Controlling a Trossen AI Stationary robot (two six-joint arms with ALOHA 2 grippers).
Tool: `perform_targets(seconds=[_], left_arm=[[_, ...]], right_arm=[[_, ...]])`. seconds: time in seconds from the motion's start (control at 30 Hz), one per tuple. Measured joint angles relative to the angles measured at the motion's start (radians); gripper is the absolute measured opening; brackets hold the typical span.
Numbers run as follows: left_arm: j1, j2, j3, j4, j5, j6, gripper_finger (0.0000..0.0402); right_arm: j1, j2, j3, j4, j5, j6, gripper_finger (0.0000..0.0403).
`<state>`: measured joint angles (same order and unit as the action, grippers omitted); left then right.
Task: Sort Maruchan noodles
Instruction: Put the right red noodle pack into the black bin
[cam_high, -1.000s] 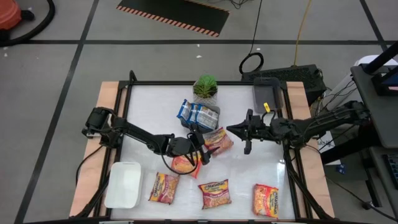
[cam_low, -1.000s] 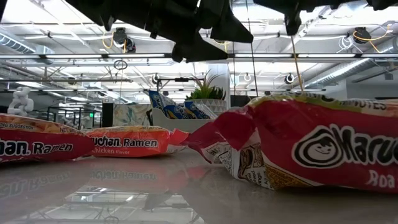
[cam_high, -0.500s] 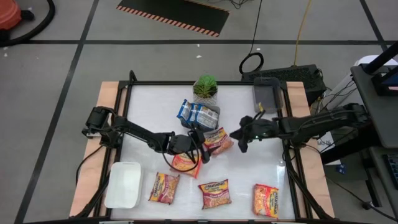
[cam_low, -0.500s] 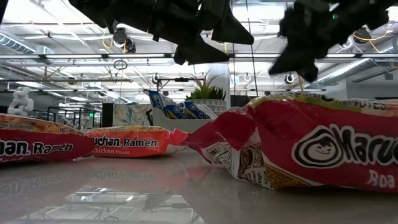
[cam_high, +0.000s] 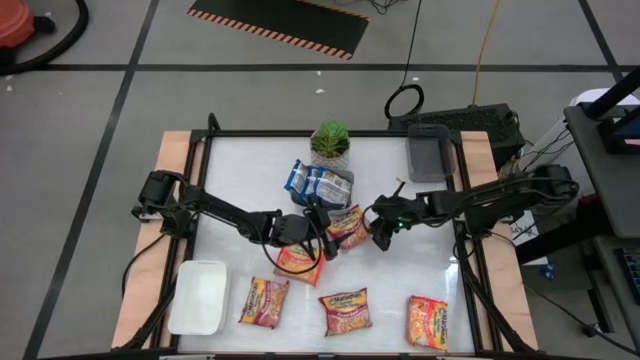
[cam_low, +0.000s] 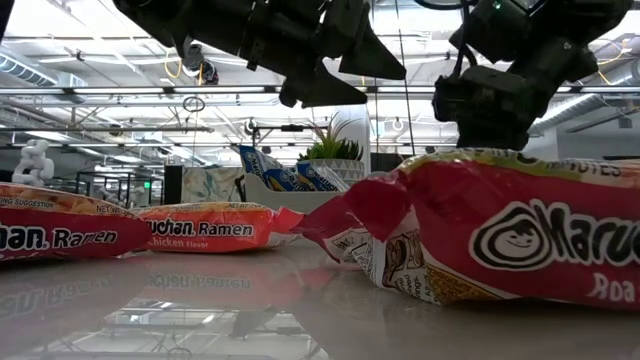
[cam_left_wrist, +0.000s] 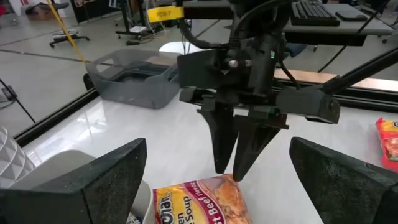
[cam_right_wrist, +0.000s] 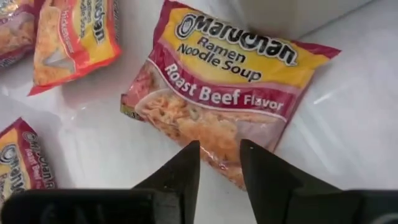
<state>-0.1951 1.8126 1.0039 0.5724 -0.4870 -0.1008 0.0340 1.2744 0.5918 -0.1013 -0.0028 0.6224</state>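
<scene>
A pink-and-yellow Roast Beef Maruchan packet (cam_right_wrist: 230, 99) lies flat on the white table, mid-table (cam_high: 348, 226). My right gripper (cam_right_wrist: 219, 163) slants down over the packet's right edge, its fingers a narrow gap apart. My left gripper (cam_high: 322, 235) hovers wide open just left of that packet, above the table. An orange packet (cam_high: 298, 262) lies below the left gripper. Three more packets (cam_high: 263, 300) (cam_high: 345, 310) (cam_high: 427, 320) lie along the near edge. Blue packets (cam_high: 318, 182) stand in a small grey holder. My right gripper's fingertips (cam_left_wrist: 236, 175) stand right at the Roast Beef packet's edge (cam_left_wrist: 217, 183), slanting down from the table's right. Whether they touch it I cannot tell. The packet lies flat on the table.
A white tray (cam_high: 197, 297) sits at the near left corner and a grey tray (cam_high: 430, 152) at the far right. A potted plant (cam_high: 331, 140) stands at the far middle. Bare table shows right of my right gripper.
My right gripper has come down and toward the table's near edge, onto the Roast Beef packet, tipping from about level to slanting downward. No packet has moved.
</scene>
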Motion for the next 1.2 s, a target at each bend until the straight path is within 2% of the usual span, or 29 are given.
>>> perform_targets(seconds=[0.43, 0.63, 0.93, 1.07, 1.2], left_arm=[[0.007, 0.0, 0.0, 0.0, 0.017, 0.0, 0.0399], [0.007, 0.0, 0.0, -0.001, 0.018, -0.005, 0.0399], [0.011, -0.001, 0.0, -0.011, 0.019, -0.008, 0.0399], [0.011, -0.001, 0.0, -0.017, 0.019, -0.01, 0.0399], [0.011, -0.001, 0.0, -0.014, 0.018, -0.013, 0.0399]], right_arm=[[-0.021, 0.086, 0.0, 0.023, -0.032, -0.022, 0.0112], [-0.014, 0.079, 0.0, 0.023, -0.173, 0.035, 0.0112], [0.079, 0.073, 0.0, 0.048, -0.369, 0.091, 0.0112], [0.081, 0.038, 0.0, 0.076, -0.335, 0.092, 0.0112], [0.036, -0.008, -0.001, 0.061, -0.173, 0.093, 0.0112]])
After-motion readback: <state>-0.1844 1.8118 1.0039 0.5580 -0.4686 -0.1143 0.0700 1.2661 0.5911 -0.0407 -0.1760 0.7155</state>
